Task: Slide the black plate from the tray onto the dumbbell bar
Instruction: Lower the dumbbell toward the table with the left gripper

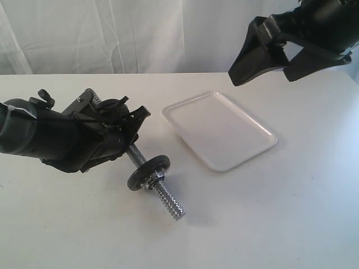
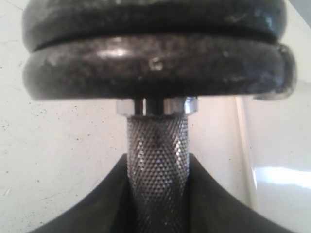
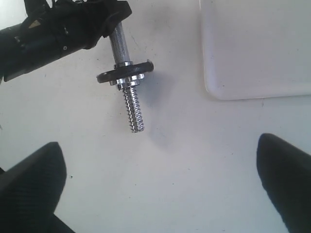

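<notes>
The flat white rectangular plastic tray (image 1: 224,134) is lying on the white surface (image 1: 280,224). To the left of the tray and not touching it, the left gripper (image 1: 130,137) is pinching the knurled middle of the short chrome steel dumbbell bar (image 1: 168,199) between its fingers (image 2: 92,208), holding it tilted. The small round black iron plate (image 1: 147,168) is sitting on that bar, off the tray, with a silver collar nut (image 3: 127,83) touching its threaded side. Above the tray's far right corner, the right gripper (image 1: 262,77) is hovering with its fingers (image 3: 34,189) spread wide apart.
</notes>
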You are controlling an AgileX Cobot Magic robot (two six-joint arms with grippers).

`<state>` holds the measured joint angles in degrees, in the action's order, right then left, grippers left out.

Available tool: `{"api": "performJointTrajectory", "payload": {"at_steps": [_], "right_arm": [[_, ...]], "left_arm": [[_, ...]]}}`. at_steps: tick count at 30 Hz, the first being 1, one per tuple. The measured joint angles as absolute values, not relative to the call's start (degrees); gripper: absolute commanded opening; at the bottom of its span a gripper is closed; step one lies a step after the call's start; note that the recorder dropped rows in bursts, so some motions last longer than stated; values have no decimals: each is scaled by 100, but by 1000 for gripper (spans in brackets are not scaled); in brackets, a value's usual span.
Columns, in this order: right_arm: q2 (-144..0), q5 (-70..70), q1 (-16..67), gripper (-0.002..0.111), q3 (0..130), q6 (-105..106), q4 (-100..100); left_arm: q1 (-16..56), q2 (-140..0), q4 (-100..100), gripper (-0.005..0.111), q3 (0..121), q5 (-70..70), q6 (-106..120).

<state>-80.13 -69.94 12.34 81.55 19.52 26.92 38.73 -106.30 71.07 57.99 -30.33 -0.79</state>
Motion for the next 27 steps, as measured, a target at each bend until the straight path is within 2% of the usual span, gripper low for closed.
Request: {"api": "performJointTrajectory", "payload": {"at_steps": [27], "right_arm": [[-8013,-6994,1234,105,8155,1949,2692]], "left_arm": [[3873,-10914,7424,0,5850,-2842,-39]]}}
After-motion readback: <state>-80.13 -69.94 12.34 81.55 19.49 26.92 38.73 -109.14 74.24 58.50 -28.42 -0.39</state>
